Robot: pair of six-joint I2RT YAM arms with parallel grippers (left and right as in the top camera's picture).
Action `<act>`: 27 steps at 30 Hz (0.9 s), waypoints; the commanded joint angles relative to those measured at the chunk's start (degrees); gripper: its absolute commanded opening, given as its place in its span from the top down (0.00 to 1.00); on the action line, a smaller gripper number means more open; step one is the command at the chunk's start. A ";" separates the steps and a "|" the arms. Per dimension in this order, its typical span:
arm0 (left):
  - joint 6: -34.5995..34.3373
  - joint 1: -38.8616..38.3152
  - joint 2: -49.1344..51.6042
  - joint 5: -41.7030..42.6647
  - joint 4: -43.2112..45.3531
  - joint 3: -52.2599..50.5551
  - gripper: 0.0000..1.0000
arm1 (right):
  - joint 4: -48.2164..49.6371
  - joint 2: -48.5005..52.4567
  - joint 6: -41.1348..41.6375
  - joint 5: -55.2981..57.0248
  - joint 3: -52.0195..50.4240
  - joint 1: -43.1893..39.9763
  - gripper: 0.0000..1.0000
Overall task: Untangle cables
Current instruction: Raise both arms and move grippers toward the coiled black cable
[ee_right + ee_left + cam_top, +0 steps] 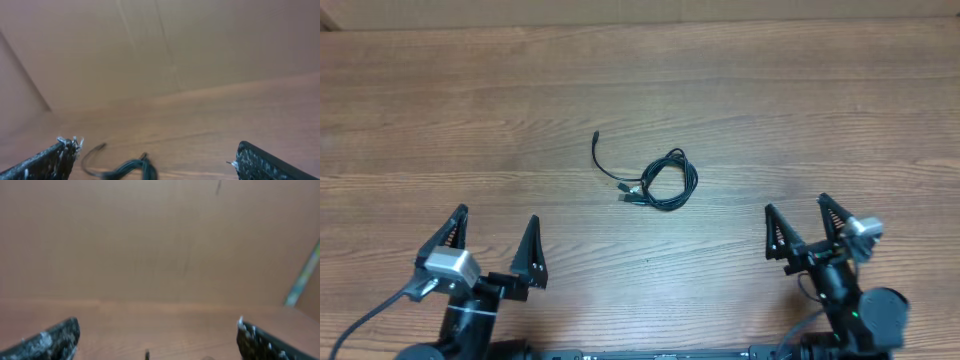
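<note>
Cables (663,181): thin black cords, coiled bundle, one end trailing left.

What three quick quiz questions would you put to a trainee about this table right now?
1. Fill in: the left gripper and the right gripper both have their jaws ___.
2. True or false: the cables are held by the right gripper.
3. Where on the table do the cables lie?
A. Near the middle, ahead of both grippers, touching neither
B. Against the far edge
C. Beneath the left gripper

Key: 1 open; 2 false; 3 A.
</note>
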 commanded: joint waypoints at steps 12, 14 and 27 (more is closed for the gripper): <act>6.12 0.24 42.69 12.44 -38.21 45.68 0.00 | -16.37 11.58 4.55 -1.46 30.01 -0.07 0.00; 6.10 0.24 48.48 13.92 -43.25 49.13 0.00 | -20.41 17.75 4.52 -2.47 34.45 -0.07 0.00; 6.08 -7.34 72.26 14.53 -53.35 51.06 0.00 | -44.78 59.21 4.33 -6.08 55.58 -0.07 0.00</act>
